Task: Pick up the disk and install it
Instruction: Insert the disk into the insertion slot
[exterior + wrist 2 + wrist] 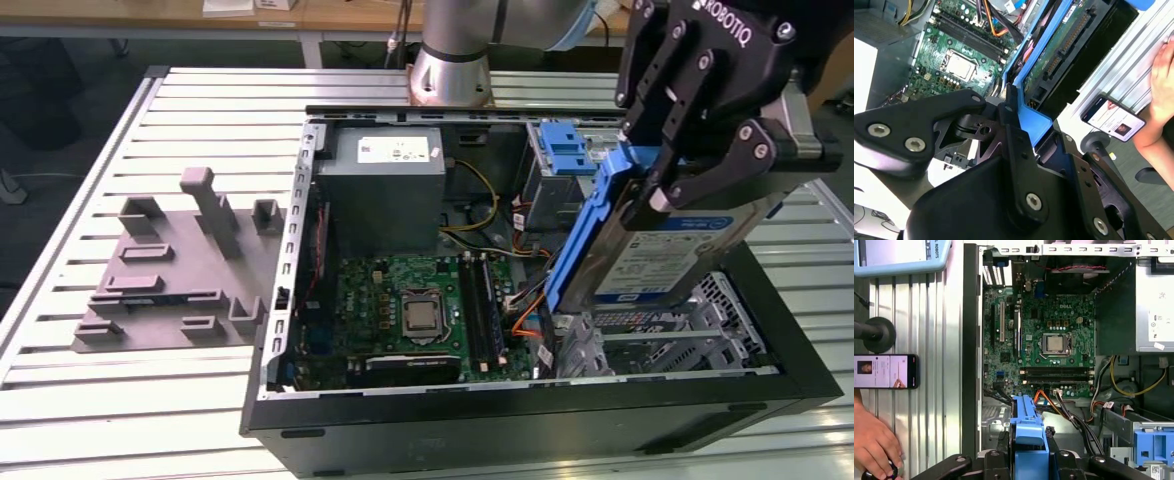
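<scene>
My gripper (678, 188) is shut on the disk (663, 252), a silver drive with a white-and-blue label inside a blue carrier frame. In the exterior view the disk hangs on edge, slightly tilted. It is above the metal drive cage (667, 340) on the exterior view's right side of the open computer case (534, 410). The second wrist view shows the disk's (1054, 52) green board and connector side, with the black fingers (1011, 130) clamped on the blue frame. In the first wrist view the blue frame of the disk (1026, 432) stands out from between the jaws.
Inside the case lie the motherboard (414, 310), the grey power supply (387, 190), orange and yellow cables (1054, 400) and a blue latch (567, 150). A grey fixture plate (174, 270) sits on the table. Beside the case are a phone (884, 371) and a person's hand (874, 442).
</scene>
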Controlling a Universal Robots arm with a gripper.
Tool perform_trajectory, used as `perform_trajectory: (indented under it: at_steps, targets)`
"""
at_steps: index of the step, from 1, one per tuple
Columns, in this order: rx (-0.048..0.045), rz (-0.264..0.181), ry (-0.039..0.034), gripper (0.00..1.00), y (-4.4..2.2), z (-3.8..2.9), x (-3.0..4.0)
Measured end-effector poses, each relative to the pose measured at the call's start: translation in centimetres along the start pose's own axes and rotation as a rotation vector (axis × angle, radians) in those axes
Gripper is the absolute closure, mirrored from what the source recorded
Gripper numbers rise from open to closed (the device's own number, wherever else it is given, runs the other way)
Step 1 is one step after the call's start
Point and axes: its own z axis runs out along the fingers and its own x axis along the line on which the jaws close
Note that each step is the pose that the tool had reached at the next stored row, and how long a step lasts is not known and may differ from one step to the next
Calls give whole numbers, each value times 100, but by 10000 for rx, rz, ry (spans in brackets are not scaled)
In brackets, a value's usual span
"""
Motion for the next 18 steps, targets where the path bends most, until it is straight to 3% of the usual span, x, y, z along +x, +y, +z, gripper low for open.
perform_trajectory:
  at_steps: [9,18]
  targets:
    - [-1,0,-16,64,-68,48,48]
    - [-2,0,-12,64,-302,92,43]
